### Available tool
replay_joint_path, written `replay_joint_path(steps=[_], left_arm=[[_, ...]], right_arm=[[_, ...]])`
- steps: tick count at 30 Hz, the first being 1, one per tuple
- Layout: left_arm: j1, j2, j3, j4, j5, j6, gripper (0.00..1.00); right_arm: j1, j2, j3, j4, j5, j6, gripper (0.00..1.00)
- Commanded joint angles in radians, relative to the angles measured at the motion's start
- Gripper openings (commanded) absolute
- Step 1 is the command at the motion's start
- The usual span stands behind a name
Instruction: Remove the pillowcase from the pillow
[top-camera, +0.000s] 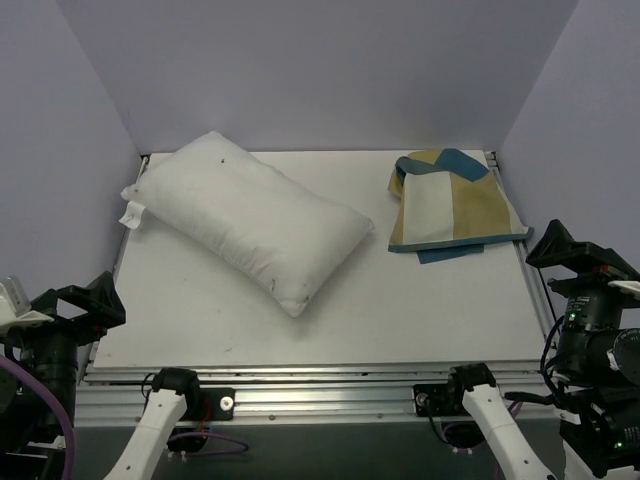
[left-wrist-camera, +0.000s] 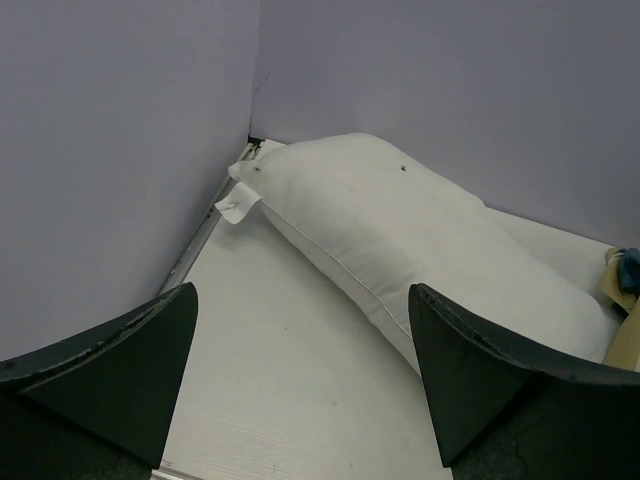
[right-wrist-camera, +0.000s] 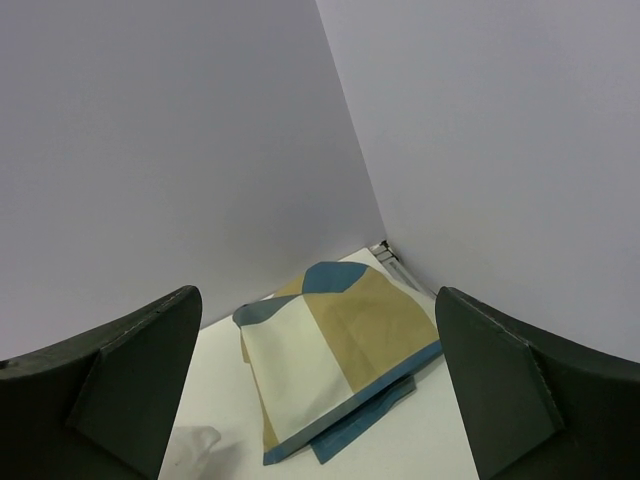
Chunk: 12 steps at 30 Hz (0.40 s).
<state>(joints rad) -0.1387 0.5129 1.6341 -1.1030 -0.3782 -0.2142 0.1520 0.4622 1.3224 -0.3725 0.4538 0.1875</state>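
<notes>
The plain white pillow (top-camera: 248, 215) lies bare and slantwise on the left half of the table, its small white tag (top-camera: 132, 212) at the far left corner. It also shows in the left wrist view (left-wrist-camera: 420, 240). The blue, tan and cream pillowcase (top-camera: 452, 206) lies folded and flat at the far right, apart from the pillow, and shows in the right wrist view (right-wrist-camera: 335, 350). My left gripper (left-wrist-camera: 300, 385) is open and empty, pulled back at the near left edge. My right gripper (right-wrist-camera: 315, 385) is open and empty, pulled back at the near right edge.
Lavender walls (top-camera: 320, 70) close in the table (top-camera: 400, 310) at the back and both sides. A metal rail (top-camera: 300, 385) runs along the near edge by the arm bases.
</notes>
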Motion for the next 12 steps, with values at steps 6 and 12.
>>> replay_joint_path(steps=[6, 12], left_arm=[[-0.004, -0.011, -0.039, 0.026, 0.004, -0.007, 0.94], [-0.006, -0.008, -0.066, 0.04, 0.021, -0.01, 0.94]], right_arm=[[0.006, 0.015, -0.014, 0.05, 0.017, -0.006, 0.97], [0.006, 0.024, -0.025, 0.055, 0.013, 0.004, 0.98]])
